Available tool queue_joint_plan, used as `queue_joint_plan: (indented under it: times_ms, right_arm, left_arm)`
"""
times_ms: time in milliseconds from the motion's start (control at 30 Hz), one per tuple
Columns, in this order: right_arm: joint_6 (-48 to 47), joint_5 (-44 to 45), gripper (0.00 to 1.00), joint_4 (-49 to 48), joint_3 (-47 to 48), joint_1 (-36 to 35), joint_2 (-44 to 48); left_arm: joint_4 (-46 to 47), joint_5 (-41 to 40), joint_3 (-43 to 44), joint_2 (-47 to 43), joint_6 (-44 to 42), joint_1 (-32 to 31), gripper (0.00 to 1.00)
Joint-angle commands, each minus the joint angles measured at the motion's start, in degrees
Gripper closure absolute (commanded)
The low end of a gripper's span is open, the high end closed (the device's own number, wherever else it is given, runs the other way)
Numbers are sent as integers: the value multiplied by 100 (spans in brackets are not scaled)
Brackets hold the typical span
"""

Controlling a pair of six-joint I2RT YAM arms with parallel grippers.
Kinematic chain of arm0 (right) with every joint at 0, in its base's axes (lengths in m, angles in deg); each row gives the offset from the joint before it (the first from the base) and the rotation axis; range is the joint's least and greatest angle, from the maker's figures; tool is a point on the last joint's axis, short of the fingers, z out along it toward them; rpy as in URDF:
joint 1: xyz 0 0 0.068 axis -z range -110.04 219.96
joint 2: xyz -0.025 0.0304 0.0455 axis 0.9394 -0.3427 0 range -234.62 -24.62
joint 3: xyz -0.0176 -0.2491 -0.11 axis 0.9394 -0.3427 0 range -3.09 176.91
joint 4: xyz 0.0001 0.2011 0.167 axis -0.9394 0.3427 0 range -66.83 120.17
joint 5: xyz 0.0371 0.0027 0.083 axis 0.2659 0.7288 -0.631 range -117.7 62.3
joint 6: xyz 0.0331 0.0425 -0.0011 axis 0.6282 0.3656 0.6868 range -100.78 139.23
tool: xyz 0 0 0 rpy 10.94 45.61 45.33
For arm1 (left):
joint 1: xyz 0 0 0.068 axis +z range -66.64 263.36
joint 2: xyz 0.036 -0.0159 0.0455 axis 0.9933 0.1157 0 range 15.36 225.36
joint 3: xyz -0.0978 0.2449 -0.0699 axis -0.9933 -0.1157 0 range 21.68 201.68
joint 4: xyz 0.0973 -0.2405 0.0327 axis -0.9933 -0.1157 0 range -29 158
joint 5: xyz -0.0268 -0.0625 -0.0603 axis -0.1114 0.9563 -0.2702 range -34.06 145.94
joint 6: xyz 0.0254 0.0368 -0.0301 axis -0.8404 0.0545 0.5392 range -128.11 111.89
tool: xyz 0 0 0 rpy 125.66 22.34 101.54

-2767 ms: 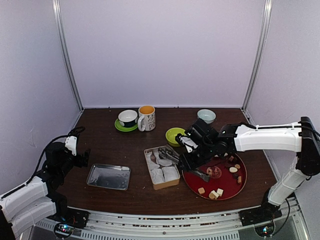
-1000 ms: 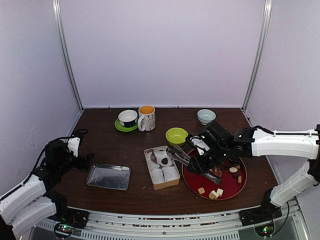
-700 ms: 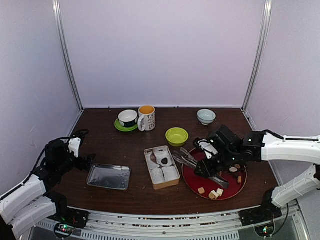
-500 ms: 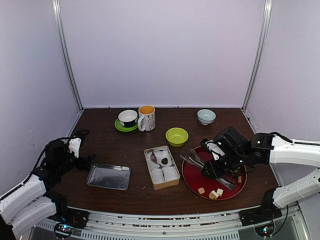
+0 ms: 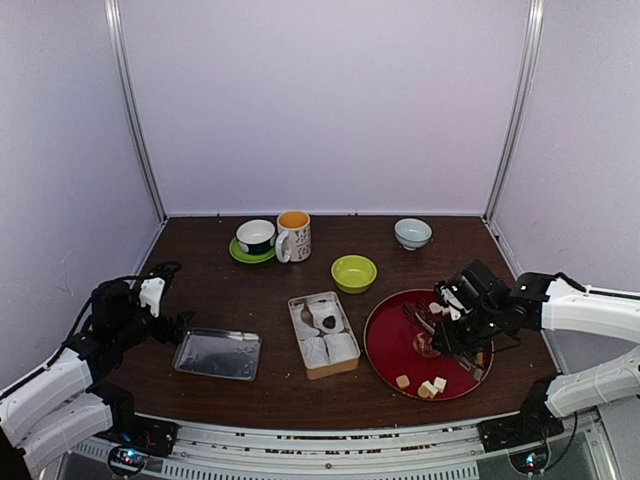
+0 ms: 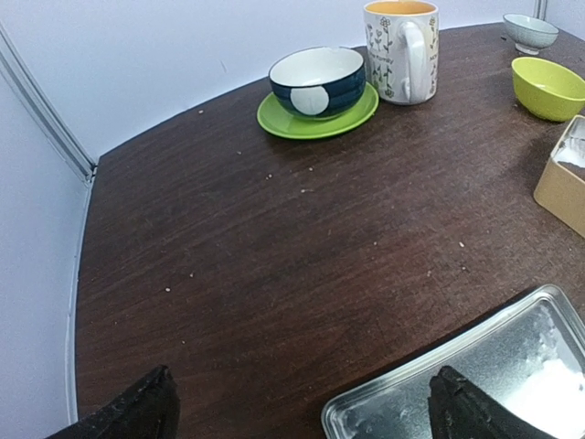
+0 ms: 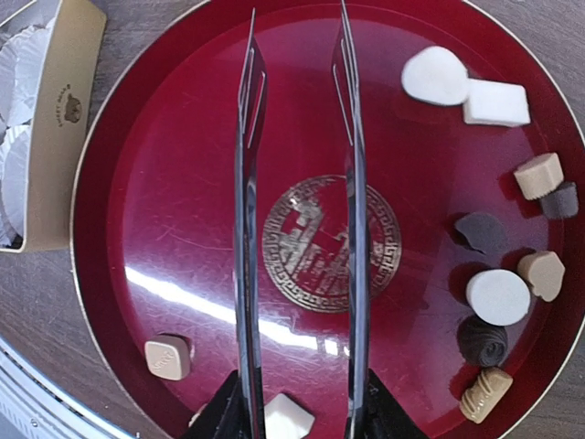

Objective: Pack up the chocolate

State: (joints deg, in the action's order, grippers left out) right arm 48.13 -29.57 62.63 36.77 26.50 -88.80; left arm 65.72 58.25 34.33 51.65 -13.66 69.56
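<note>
The chocolate (image 7: 498, 296) lies as small white, tan and dark pieces along the right rim of the red plate (image 7: 164, 183), with three more pieces (image 7: 168, 357) near its lower left. My right gripper (image 7: 297, 416) is shut on long metal tongs (image 7: 247, 229). The tong arms stand apart over the plate's middle with nothing between them. From above, the right gripper (image 5: 455, 325) hovers over the red plate (image 5: 385, 345), left of the rim pieces. One dark piece (image 5: 327, 322) sits in the cardboard box (image 5: 323, 334) of white paper cups. My left gripper (image 6: 302, 416) is open and empty.
A metal tray (image 5: 217, 353) lies beside the left gripper (image 5: 170, 325). At the back stand a blue bowl on a green saucer (image 5: 256, 238), a flowered mug (image 5: 294, 235), a green bowl (image 5: 354, 272) and a small pale bowl (image 5: 412, 232).
The right arm has carried the tongs rightward, from over the box to over the red plate. The left arm has barely moved.
</note>
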Motion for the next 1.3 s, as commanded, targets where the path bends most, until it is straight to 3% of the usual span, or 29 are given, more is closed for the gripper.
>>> queue_joint_plan:
  times_ms: [0, 700, 1267]
  right_arm:
    - [125, 229, 63, -43, -199, 194, 312]
    - [1149, 1, 60, -138, -794, 338, 1140]
    - [1231, 18, 61, -632, -1099, 568, 597]
  left_arm:
    - [76, 132, 18, 35, -96, 33, 2]
    - [70, 303, 10, 47, -171, 27, 2]
    - [57, 466, 72, 205, -241, 27, 2]
